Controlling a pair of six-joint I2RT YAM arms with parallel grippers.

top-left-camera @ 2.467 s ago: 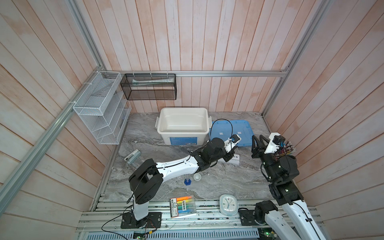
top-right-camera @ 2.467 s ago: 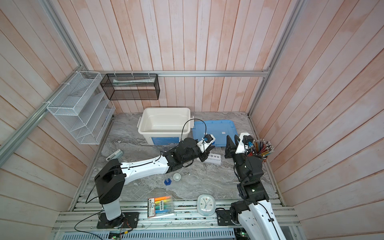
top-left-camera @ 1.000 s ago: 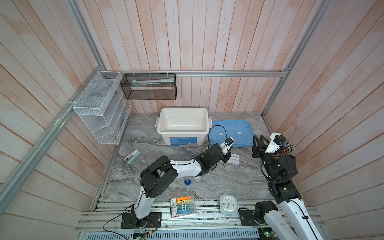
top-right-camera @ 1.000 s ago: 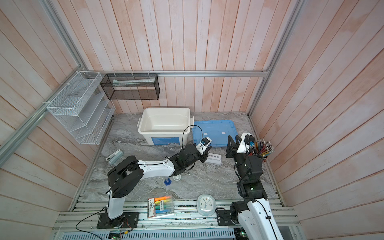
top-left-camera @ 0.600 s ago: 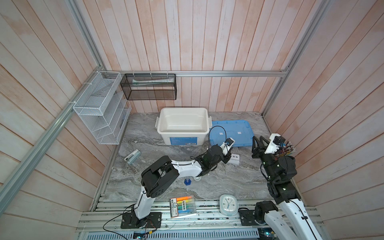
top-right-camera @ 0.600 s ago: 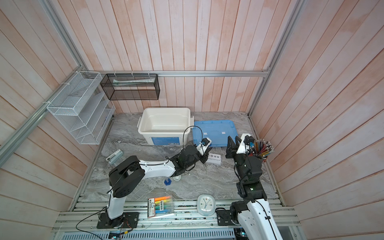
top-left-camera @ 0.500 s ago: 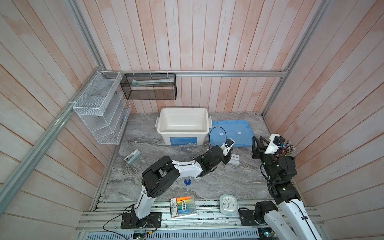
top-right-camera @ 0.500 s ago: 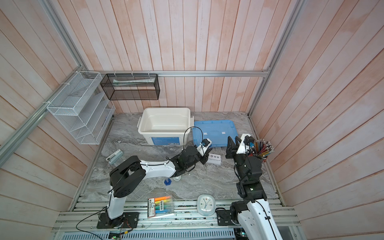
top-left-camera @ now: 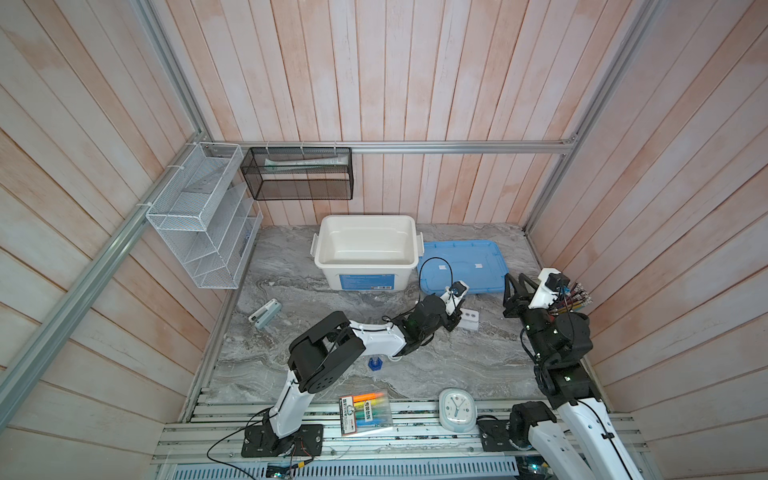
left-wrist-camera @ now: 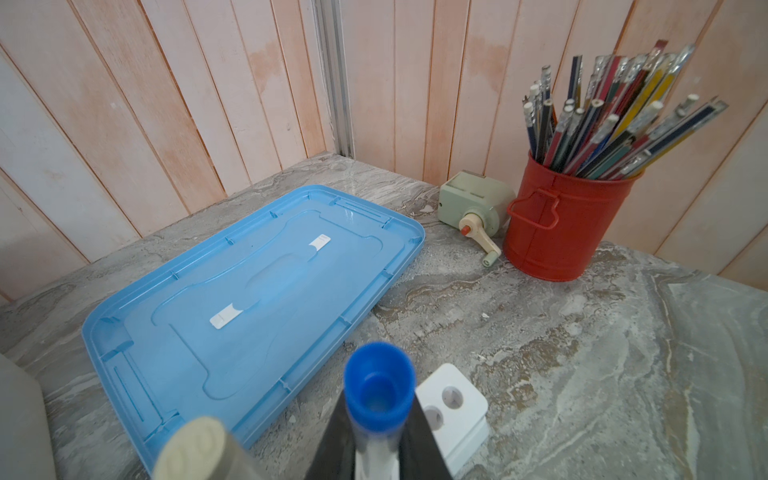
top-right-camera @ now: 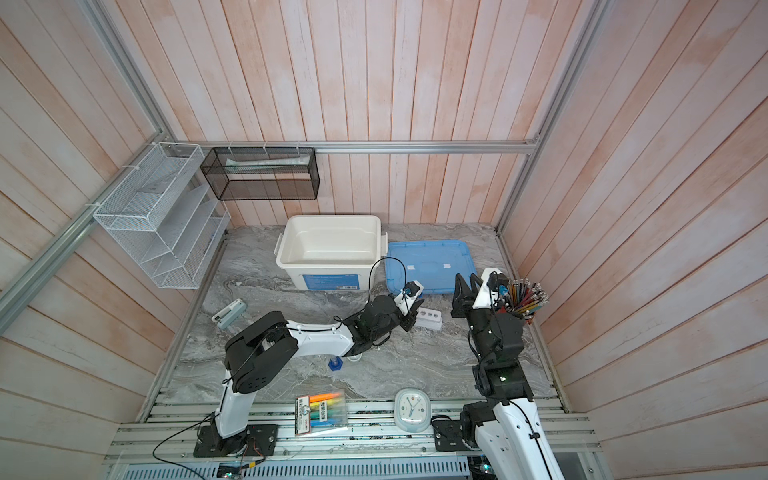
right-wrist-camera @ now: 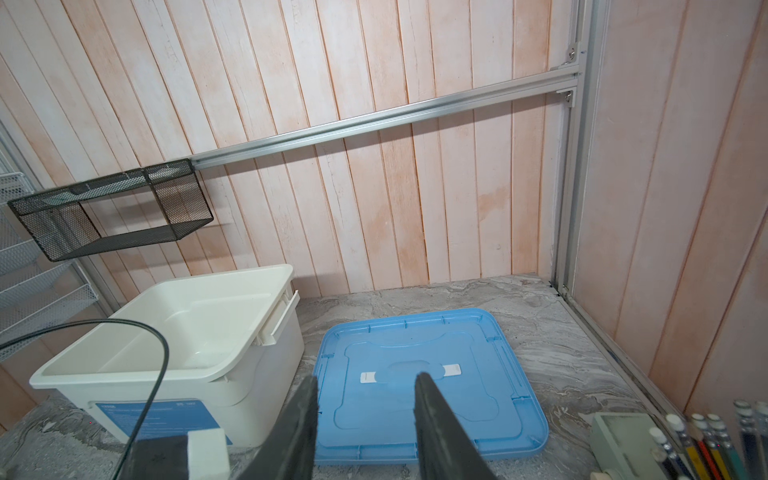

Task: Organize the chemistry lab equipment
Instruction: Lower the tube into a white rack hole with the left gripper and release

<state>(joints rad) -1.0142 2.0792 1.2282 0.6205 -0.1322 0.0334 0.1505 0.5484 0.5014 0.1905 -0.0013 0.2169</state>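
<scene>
My left gripper [left-wrist-camera: 377, 415] is shut on a thin clear tube with a blue cap [left-wrist-camera: 379, 384], held upright. It hangs right at the near end of the white rack [left-wrist-camera: 453, 409], whose two round holes show beside the cap. Both top views show this gripper [top-left-camera: 454, 311] [top-right-camera: 410, 311] at the rack [top-left-camera: 470, 321] [top-right-camera: 430, 318]. A blurred pale cap [left-wrist-camera: 195, 449] sits close to the left wrist camera. The blue-based cylinder [top-left-camera: 375, 364] [top-right-camera: 335, 363] stands under the left arm. My right gripper [right-wrist-camera: 368, 399] [top-left-camera: 515, 291] is open and empty, raised near the blue lid.
A white bin [top-left-camera: 365, 253] stands at the back, with the blue lid [top-left-camera: 461, 266] flat beside it. The red cup of pencils [left-wrist-camera: 557, 224] and a pencil sharpener [left-wrist-camera: 473, 203] stand at the right wall. A clock [top-left-camera: 457, 409], marker pack [top-left-camera: 365, 411] and stapler [top-left-camera: 264, 313] lie nearer the front and left.
The left arm has folded in and brought the blue-capped tube down to the rack's near end; in the last second it has moved lower. The right arm is still.
</scene>
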